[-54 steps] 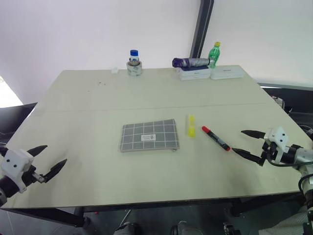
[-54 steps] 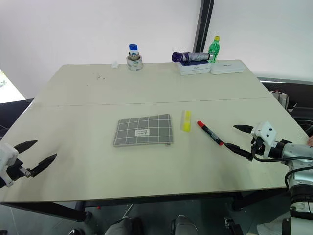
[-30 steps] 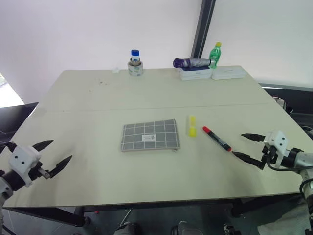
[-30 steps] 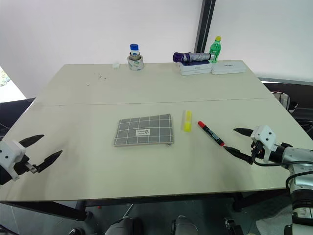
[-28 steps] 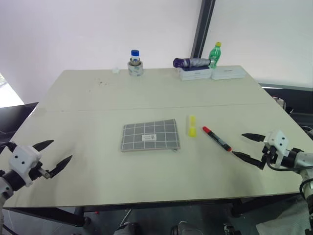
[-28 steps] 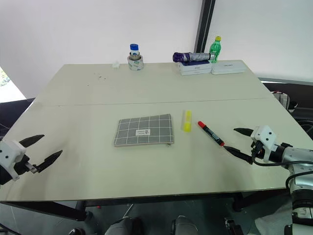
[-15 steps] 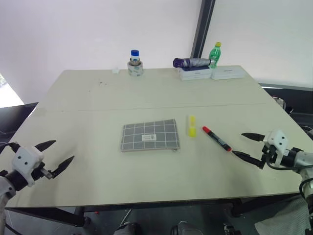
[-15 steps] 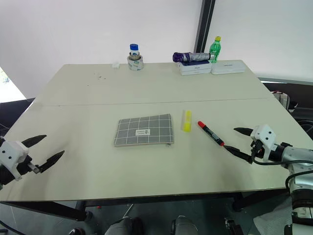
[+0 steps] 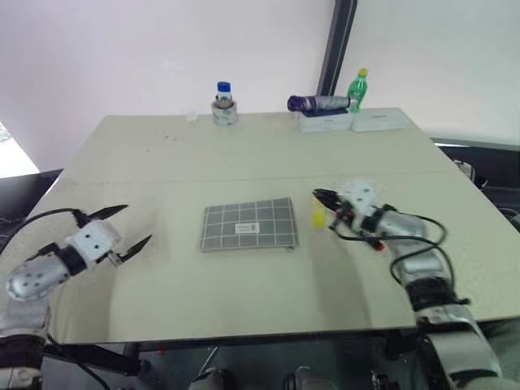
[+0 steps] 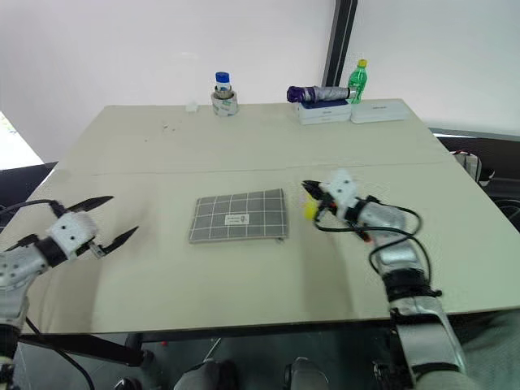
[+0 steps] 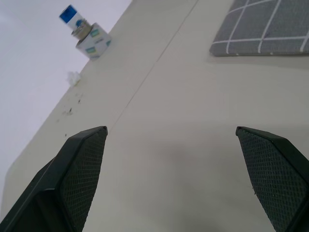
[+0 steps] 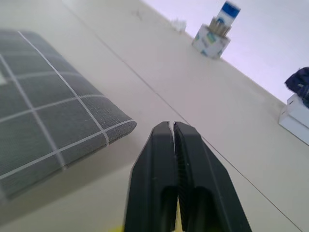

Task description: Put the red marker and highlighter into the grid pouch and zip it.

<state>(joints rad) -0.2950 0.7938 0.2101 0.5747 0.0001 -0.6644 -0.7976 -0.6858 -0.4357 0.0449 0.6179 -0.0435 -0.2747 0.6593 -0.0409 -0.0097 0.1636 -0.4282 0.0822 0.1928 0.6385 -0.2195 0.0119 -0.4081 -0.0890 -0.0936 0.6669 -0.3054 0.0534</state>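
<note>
Right gripper [image 10: 312, 197] now over from table's right edge to highlighter [image 10: 309, 210], fingers pressed together on nothing; left gripper [image 9: 128, 228] nearer centre, fingers spread wide, empty. Highlighter lies just right of grid pouch [image 9: 248, 225], on table [image 9: 244, 154]. Red marker [image 9: 376, 243] mostly hidden behind right arm. Pouch flat, nothing inside, as far as seen. Judgement: task barely begun; both pens and zipping remain.

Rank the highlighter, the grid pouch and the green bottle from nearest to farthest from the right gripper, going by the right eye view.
1. highlighter: right at the right gripper, just below its shut fingertips.
2. grid pouch: flat on the table, a little way to the gripper's left.
3. green bottle: at the table's far edge, beyond the gripper and to its right.
</note>
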